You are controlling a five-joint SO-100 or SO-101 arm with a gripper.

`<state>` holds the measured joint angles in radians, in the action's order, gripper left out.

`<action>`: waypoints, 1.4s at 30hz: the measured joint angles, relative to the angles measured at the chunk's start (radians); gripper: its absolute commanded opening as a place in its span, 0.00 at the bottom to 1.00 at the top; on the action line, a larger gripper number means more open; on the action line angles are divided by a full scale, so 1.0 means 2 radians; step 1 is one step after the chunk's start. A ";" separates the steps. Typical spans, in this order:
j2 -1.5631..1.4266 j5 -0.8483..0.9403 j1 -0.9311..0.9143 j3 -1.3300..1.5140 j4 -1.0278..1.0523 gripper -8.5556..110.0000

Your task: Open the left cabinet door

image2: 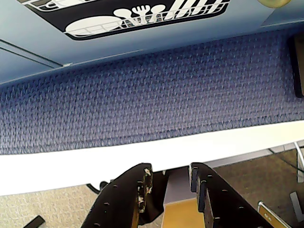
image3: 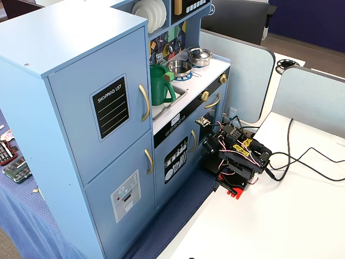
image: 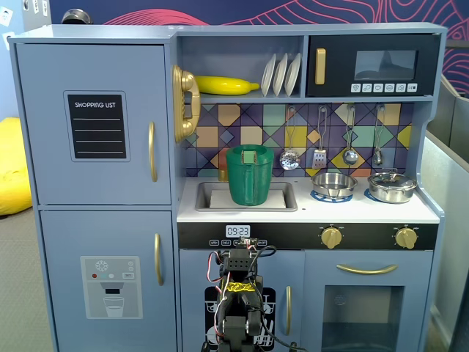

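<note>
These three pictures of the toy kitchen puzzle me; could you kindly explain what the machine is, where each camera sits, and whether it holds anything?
The machine is a small robot arm folded low on a white table in front of a toy kitchen. One fixed view faces the kitchen; the other looks down from the side. The wrist view rides on the arm, showing its gripper open and empty, above blue cloth. The left cabinet door, with the shopping list panel and gold handle, is closed. A green pitcher stands in the sink.
</note>
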<state>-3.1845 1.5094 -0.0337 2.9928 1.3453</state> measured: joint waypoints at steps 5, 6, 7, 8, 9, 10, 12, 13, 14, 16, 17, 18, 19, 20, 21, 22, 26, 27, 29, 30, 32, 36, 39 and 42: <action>0.000 0.000 -0.013 0.000 0.000 0.07; 0.000 0.000 -0.015 0.000 0.000 0.07; 0.000 0.000 -0.017 0.000 0.000 0.07; 0.000 0.000 -0.018 0.000 0.000 0.07; 0.000 0.000 -0.018 0.000 0.000 0.07; 0.000 0.000 -0.018 0.000 0.000 0.07; 0.000 0.000 -0.018 0.000 0.000 0.07; 0.000 0.000 -0.018 0.000 0.000 0.07; 0.000 0.000 -0.018 0.000 0.000 0.07; 0.000 0.009 -0.016 0.000 0.000 0.07; 0.000 0.014 -0.011 0.000 0.000 0.07; 0.000 0.021 -0.002 0.000 0.000 0.07; 0.001 0.033 0.011 0.000 -0.004 0.07; 0.002 0.044 0.027 0.001 -0.008 0.07; 0.004 0.051 0.043 -0.002 -0.015 0.07; 0.004 0.059 0.060 -0.008 -0.034 0.07; 0.015 0.082 0.137 -0.064 -0.120 0.07; 0.025 0.075 0.156 -0.083 -0.146 0.07; 0.050 0.071 0.189 -0.129 -0.198 0.09; 0.066 0.071 0.203 -0.153 -0.222 0.10; 0.104 0.071 0.226 -0.206 -0.268 0.14; 0.175 0.071 0.277 -0.303 -0.344 0.18; 0.218 0.072 0.291 -0.352 -0.383 0.21; 0.253 0.075 0.298 -0.381 -0.421 0.21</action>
<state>-2.6783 1.6598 0.5614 2.2304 0.5031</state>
